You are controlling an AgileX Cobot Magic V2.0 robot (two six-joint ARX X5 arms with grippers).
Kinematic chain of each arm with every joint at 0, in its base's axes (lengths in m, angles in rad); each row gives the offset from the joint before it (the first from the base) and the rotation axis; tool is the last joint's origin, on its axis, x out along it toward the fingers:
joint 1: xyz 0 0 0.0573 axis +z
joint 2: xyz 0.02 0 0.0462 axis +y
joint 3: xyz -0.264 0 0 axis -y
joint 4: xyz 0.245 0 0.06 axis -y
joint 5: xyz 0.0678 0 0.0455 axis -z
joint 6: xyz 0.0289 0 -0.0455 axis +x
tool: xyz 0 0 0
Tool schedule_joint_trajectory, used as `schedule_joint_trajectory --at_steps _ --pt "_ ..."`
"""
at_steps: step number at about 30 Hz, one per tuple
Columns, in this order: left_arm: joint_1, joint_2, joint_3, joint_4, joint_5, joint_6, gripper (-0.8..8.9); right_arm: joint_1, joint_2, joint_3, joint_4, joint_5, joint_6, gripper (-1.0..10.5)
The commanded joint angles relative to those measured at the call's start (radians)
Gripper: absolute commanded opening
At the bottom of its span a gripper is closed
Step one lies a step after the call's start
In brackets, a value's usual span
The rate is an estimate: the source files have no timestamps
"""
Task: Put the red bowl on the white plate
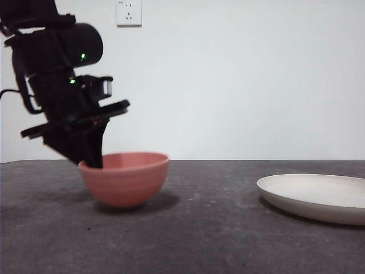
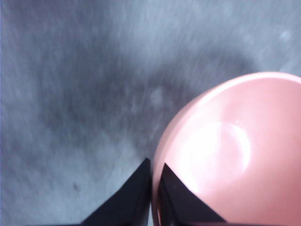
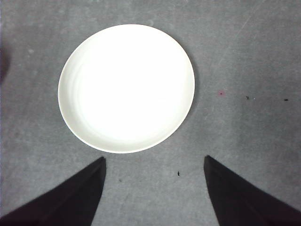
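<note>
While fingers (image 2: 151,181) pinch one red bowl (image 1: 125,177), one white plate (image 1: 319,197)

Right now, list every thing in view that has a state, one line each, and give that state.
Small salmon-pink ridged bowl: upright on the dark table, empty, rim pinched by the left gripper.
Wide shallow off-white round plate: flat on the table, empty, apart from the bowl.
Left gripper: jaws shut on the bowl's rim, one inside, one outside.
Right gripper: jaws open, holding nothing, above the table beside the plate.
</note>
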Motion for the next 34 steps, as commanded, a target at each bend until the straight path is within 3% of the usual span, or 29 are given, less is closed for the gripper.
schedule_joint_trajectory --at_steps 1,14,24,34 --pt "-0.022 0.000 0.085 0.003 0.003 -0.024 0.09 0.001 0.005 0.016 0.011 0.004 0.011 3.3" --pt "-0.214 0.055 0.325 0.107 0.021 -0.104 0.10 0.001 0.005 0.016 0.033 0.004 0.026 3.3" --pt "-0.366 0.323 0.584 0.050 0.020 -0.100 0.10 0.001 0.005 0.016 0.032 0.004 0.030 3.3" --pt "-0.443 0.548 0.819 -0.039 0.017 -0.084 0.09 0.001 0.005 0.016 0.031 0.004 0.034 3.3"
